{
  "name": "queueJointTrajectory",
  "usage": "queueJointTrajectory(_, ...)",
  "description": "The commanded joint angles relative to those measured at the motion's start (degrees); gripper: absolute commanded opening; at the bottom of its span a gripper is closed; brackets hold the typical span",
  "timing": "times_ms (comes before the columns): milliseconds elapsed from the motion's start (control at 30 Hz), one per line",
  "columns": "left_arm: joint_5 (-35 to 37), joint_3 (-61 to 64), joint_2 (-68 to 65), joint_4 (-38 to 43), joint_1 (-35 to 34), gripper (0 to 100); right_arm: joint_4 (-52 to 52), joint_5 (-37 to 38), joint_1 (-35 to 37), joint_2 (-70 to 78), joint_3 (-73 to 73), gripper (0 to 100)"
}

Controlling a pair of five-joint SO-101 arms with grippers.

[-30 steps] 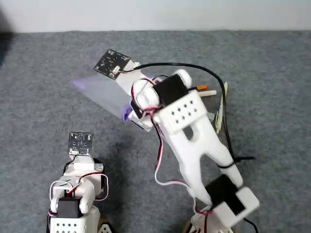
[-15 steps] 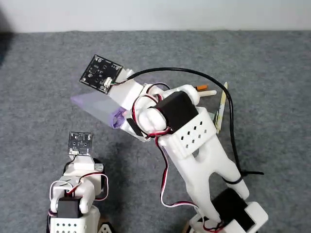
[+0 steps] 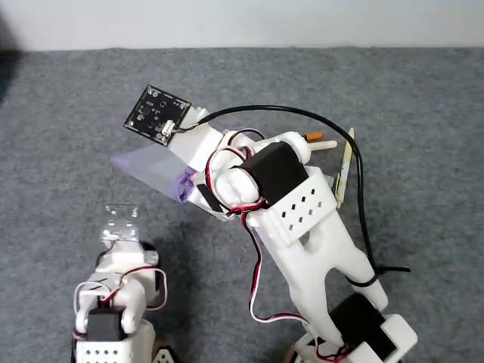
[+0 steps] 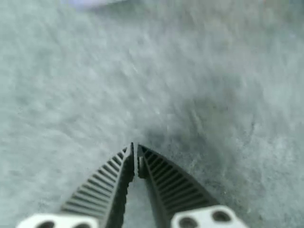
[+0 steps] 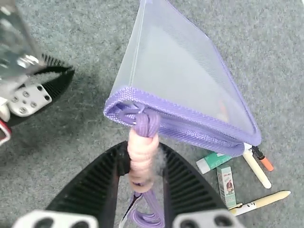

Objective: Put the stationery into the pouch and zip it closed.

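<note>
As my right gripper (image 5: 141,149) clamped the purple mesh pouch's (image 5: 180,80) pink-and-purple zip cord (image 5: 145,123), I wanted my closed, empty left gripper (image 4: 135,151) anchoring it

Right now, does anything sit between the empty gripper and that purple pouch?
Nothing visible. Bare grey table separates the left gripper from the pouch; the right gripper holds the pouch's pull cord.

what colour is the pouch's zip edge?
Purple. The fabric zip edge of the translucent lilac mesh pouch shows best in the right wrist view.
</note>
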State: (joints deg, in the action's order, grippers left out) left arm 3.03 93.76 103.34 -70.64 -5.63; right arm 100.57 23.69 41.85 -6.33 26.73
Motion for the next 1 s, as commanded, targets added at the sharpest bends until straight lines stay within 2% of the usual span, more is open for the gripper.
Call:
queueJointTrajectory(0, 3.16, -10.42, 0.79, 1.23, -5.36, 9, 2.24, -0.88, 0.66, -0.75, 0.53, 0.8)
queueJointTrajectory(100, 10.11, -16.84, 0.79, -2.29, -8.79, 22, 2.24, -0.88, 0.66, -0.75, 0.53, 0.8)
queueJointTrajectory(233, 10.99, -20.53, 0.7, -2.81, -8.97, 36, 2.07, -2.11, 1.63, -0.66, 0.53, 0.8)
queueJointTrajectory(400, 12.57, -32.4, 0.62, -3.69, -1.76, 36, 1.71, -4.13, 6.11, 0.57, 0.62, 0.8)
queueJointTrajectory(567, 16.35, -39.69, 0.62, -7.65, 6.15, 34, 0.04, -4.13, 6.55, 2.77, 0.88, 0.8)
queueJointTrajectory(800, 16.44, -36.35, 0.62, -8.97, 0.62, 34, 1.98, -4.13, 7.52, 2.68, 0.88, 0.8)
queueJointTrajectory(967, 13.01, -32.22, 0.62, -8.97, 0.26, 34, 1.8, -4.13, 7.52, 0.57, 0.97, 0.8)
